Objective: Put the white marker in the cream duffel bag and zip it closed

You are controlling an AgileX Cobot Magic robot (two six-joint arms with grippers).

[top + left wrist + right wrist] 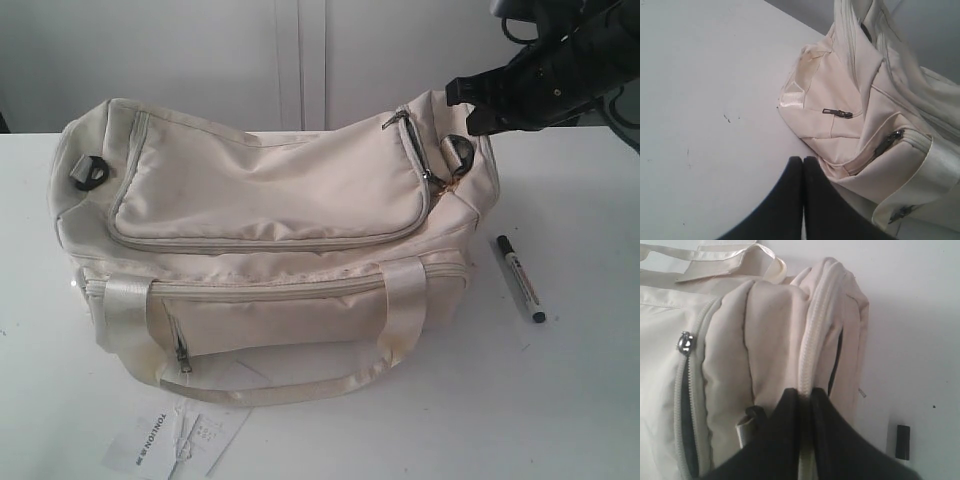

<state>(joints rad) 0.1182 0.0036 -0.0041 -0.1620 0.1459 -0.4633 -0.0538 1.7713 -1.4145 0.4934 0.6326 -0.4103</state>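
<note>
The cream duffel bag [270, 200] stands on the white table, its top flap lying down. The white marker [520, 278] lies on the table to the right of the bag, black cap towards the back; its black end [902, 441] shows in the right wrist view. My right gripper [804, 392] is at the bag's [775, 330] right end, its fingers closed on the raised zipper band there. In the exterior view it [462, 110] reaches in from the upper right. My left gripper [803, 159] is shut and empty over the table beside the bag's [840, 135] other end.
A printed paper tag [175, 440] lies in front of the bag by its handle loop [300, 385]. A metal zipper pull [686, 342] sits on the bag's flap with a dark gap beside it. The white table [580, 400] stretches to the right of the marker.
</note>
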